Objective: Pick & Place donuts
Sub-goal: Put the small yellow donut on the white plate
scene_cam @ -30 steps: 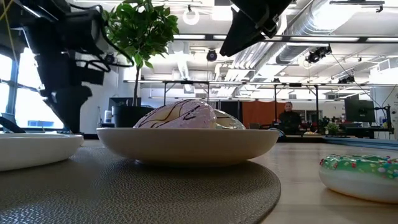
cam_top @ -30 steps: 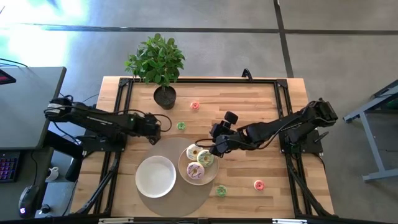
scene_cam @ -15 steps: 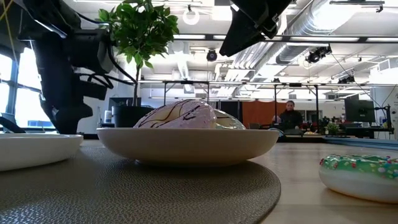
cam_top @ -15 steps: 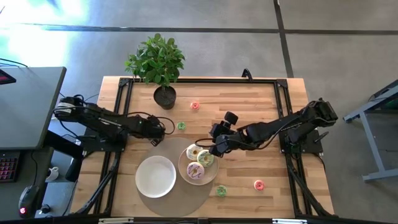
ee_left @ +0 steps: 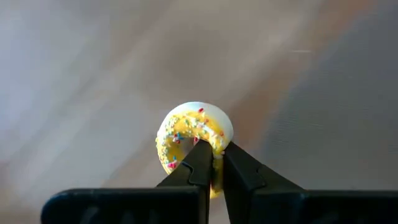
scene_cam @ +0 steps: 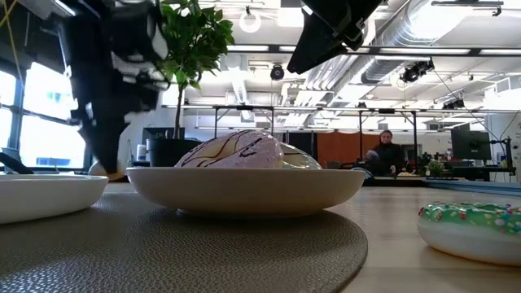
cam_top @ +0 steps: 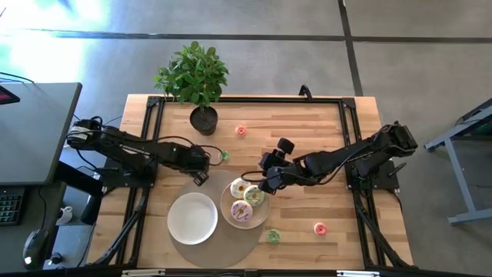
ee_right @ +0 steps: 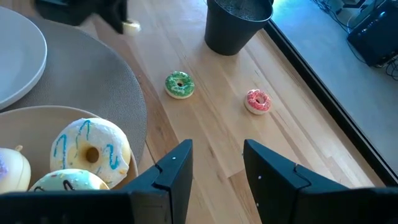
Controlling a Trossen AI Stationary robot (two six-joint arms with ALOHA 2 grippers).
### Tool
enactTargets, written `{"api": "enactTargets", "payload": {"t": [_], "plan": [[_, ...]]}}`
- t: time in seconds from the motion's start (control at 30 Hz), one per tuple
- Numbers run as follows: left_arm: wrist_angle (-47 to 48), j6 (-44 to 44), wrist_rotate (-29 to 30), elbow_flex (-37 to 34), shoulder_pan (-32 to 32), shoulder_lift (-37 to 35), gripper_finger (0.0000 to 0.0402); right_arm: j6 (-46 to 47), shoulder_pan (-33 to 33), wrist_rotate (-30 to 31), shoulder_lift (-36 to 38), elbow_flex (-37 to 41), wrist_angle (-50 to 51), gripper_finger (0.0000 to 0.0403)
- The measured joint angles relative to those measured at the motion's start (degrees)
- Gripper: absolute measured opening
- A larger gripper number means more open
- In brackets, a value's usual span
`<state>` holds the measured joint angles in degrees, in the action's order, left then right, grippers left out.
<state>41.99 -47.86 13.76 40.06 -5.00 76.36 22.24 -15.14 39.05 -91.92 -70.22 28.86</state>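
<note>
My left gripper (cam_top: 201, 176) is shut on a tiny yellow donut (ee_left: 194, 138) at the far left edge of the round grey mat (cam_top: 201, 248). My right gripper (cam_top: 251, 181) is open and empty, above the far rim of the white plate (cam_top: 225, 208) that holds three larger donuts: cream (cam_top: 239, 187), green-iced (cam_top: 254, 195) and pink (cam_top: 241, 211). Tiny donuts lie flat on the wood: green (cam_top: 224, 155), red-pink (cam_top: 241, 131), green (cam_top: 274, 235), pink (cam_top: 320, 228). My left gripper pinches the yellow donut's rim (ee_left: 215, 153) between its two fingers, at their free ends. The donut stands on edge in front of the fingers, its sprinkled icing turned to one side. Whether it is clear of the table, I cannot tell.
An empty white plate (cam_top: 192, 218) lies on the mat's left half, beside the donut plate. A potted plant (cam_top: 203, 117) stands at the far edge. A black frame (cam_top: 347, 131) runs round the table. Bare wood lies on the right between the arms' bases.
My left gripper has moved toward the table's right and near edges, from beside the tiny green donut to the mat's far left edge, and has closed. My right gripper has kept still.
</note>
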Motion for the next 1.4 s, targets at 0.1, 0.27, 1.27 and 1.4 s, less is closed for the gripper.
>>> {"api": "enactTargets", "payload": {"t": [0.1, 0.27, 1.27, 1.4], "plan": [[-0.46, 0.0, -0.83, 2.66, -4.26, 0.0, 0.0011, -0.02, 0.0, 0.0, 0.0, 0.0, 0.0, 0.0139], [-3.51, -0.79, 1.64, 5.52, -15.21, 0.0, 0.0007, -0.16, 0.0, 0.0, 0.0, 0.0, 0.0, 0.0139], [-5.84, -13.9, 2.07, 5.87, -35.51, 11.96, 0.0131, -0.2, 0.0, -0.26, 0.0, 0.0, 0.0, 0.0139], [-5.52, -11.46, 2.03, 8.69, -35.51, 11.96, 0.0137, -0.2, 0.0, -0.26, 0.0, 0.0, 0.0, 0.0139]]}}
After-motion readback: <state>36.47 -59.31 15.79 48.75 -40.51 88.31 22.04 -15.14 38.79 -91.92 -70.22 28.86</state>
